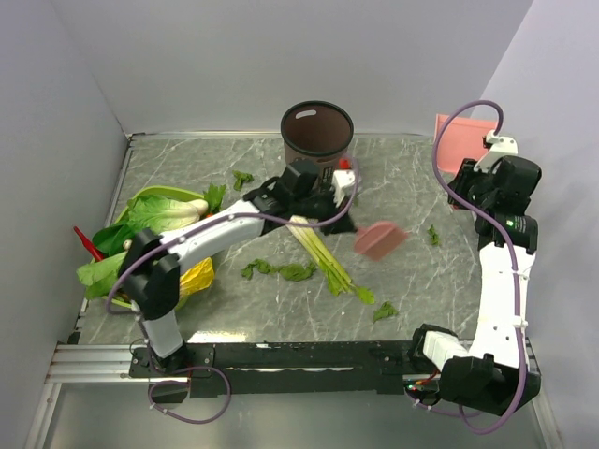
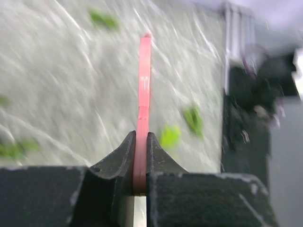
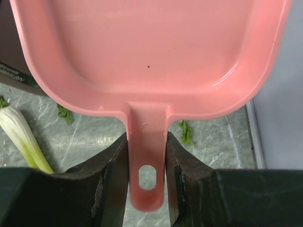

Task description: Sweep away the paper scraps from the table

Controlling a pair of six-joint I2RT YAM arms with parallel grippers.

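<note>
Setting up the sweep: L gripper [image 2: 141, 140] pinched pink scraper [image 2: 144, 80], R gripper [image 3: 146, 142] clamped pink dustpan [image 3: 151, 47] handle, paper scraps [image 1: 295, 272] lay on table [image 1: 440, 281] beyond fingertips; next prob. needed scraper lowered behind them.

Enclosure: three plain, matte walls of pale lavender-grey. The back wall [image 1: 281, 56] runs along the table's far edge. The left wall [image 1: 47, 140] and right wall [image 1: 562, 103] close its sides and meet the back wall at the far corners. Table [image 1: 440, 290]: grey-green marble pattern, pale veins, metal rim [image 1: 187, 135]. A ribbed aluminium rail [image 1: 94, 363] lies along the near edge. Lighting is even and soft, with faint glare by the near edge.
</note>
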